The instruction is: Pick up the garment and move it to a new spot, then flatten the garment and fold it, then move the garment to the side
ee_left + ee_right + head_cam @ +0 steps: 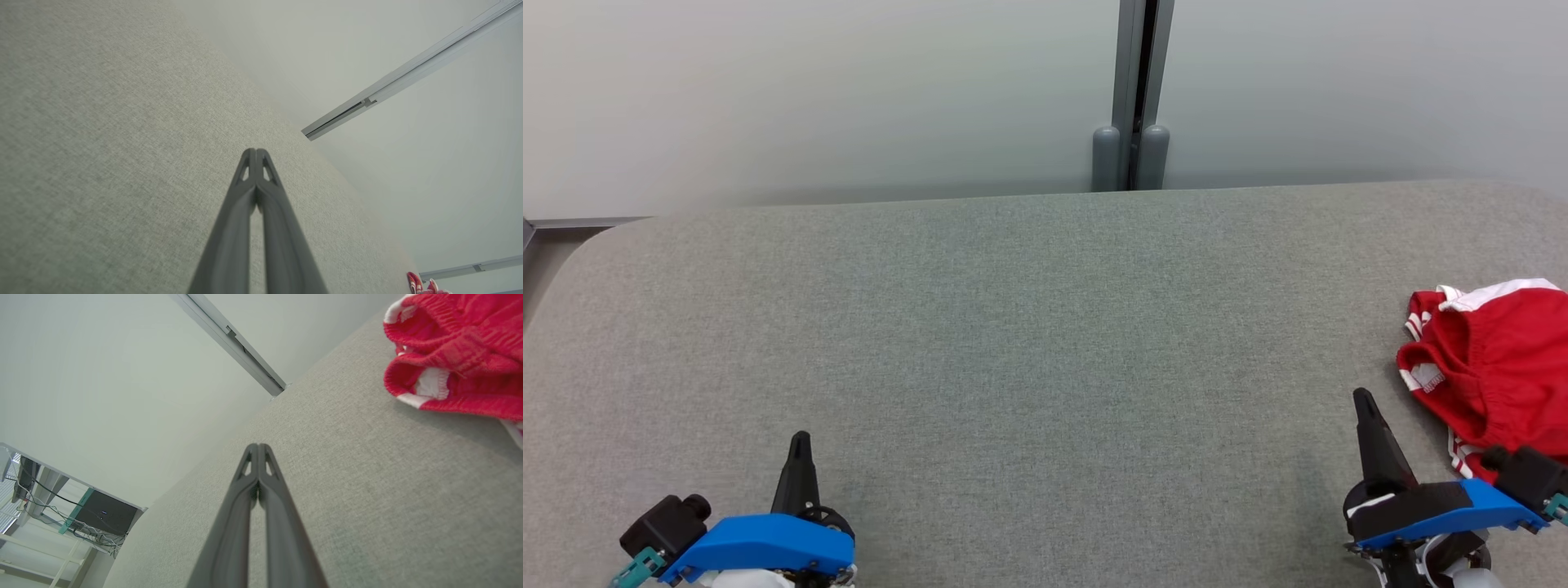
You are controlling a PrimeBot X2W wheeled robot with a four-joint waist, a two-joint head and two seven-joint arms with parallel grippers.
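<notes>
While left gripper (800,445) and right gripper (1363,402) pressed together, garment (1494,367) lies beside latter.

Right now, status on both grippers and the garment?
Left gripper shut, empty. Right gripper shut, empty, beside the red shorts, fingers apart from them. Shorts crumpled at grey fabric table right side. Nothing between.

Three cameras over one grey counter (1045,327)
The head camera looked forward and down from above and behind both sets of jaws, toward the wall (768,98) beyond them. Each wrist camera sat low and close behind its own jaws, tilted, skimming the counter toward that wall. All three shared the red garment (1494,367): near, right of the right jaws; far and small, right of the left jaws.
</notes>
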